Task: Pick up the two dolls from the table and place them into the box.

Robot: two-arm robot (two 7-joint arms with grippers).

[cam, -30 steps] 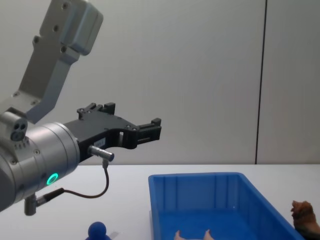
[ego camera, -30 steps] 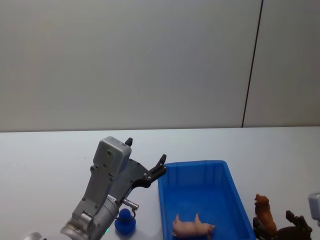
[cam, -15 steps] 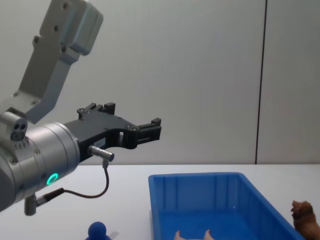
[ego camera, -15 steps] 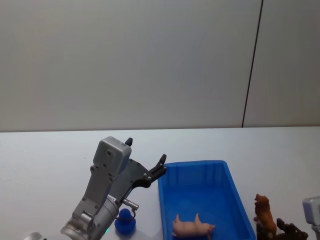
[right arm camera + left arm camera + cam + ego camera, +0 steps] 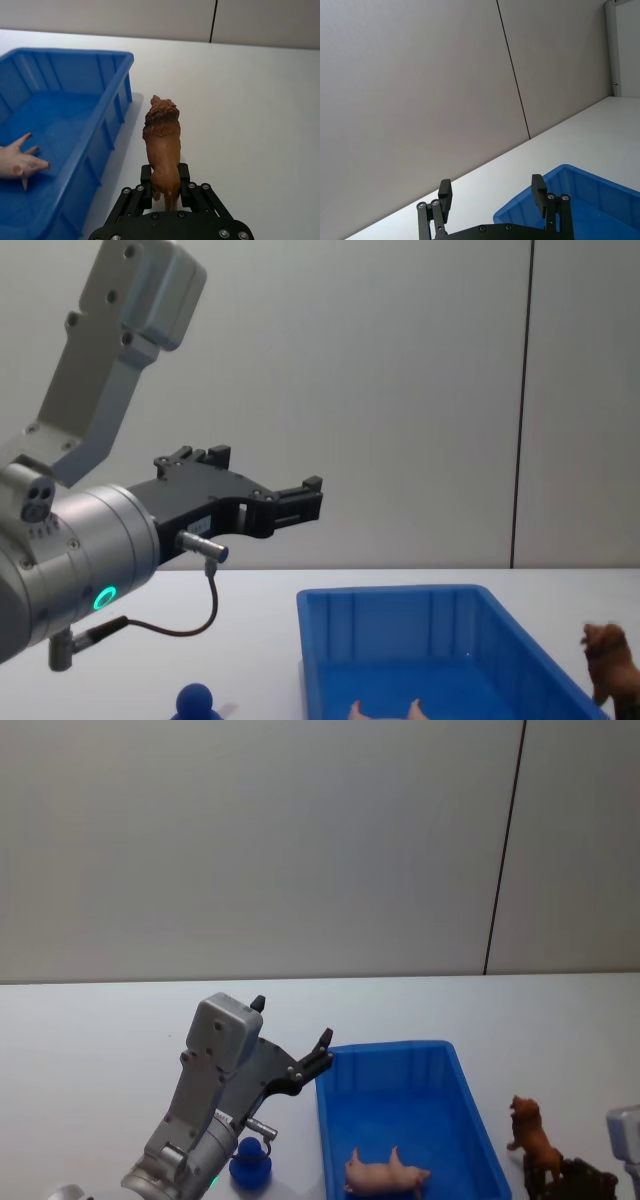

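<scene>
1. Now my right gripper (image 5: 165,176) is clamped on the hindquarters of the brown doll (image 5: 162,135); against a second ago the doll sits higher in the head and chest views and leans a little, but I judge it is not yet coming up off the table (image 5: 100,1030).
2. That means the grasp is not yet tested by a lift; the doll is still on the table just beside the right wall of the box (image 5: 385,1050), head pointing away from me, and what is left for it is a lift, a carry leftward over the rim and a release.
3. My left gripper (image 5: 491,188) has not moved over the same second; its jaws stand wide apart and hold nothing, raised above the table near the box's far left corner.
4. The blue doll (image 5: 250,1163) has not moved either; it rests on the table just left of the box, beneath my left arm, so the task is at most half done.
5. A pink toy (image 5: 385,1175) lies on the box floor, as it did before.
6. Hard to make out: whether the brown doll's front feet touch the table, since the wrist view looks along its back and hides them; my right gripper is cut off at the lower edge of the head view.
7. The blue doll is partly covered by my left arm in the head view, and the chest view cuts it off below the round head; the chest view also cuts off all but the pink toy's pale tips.
</scene>
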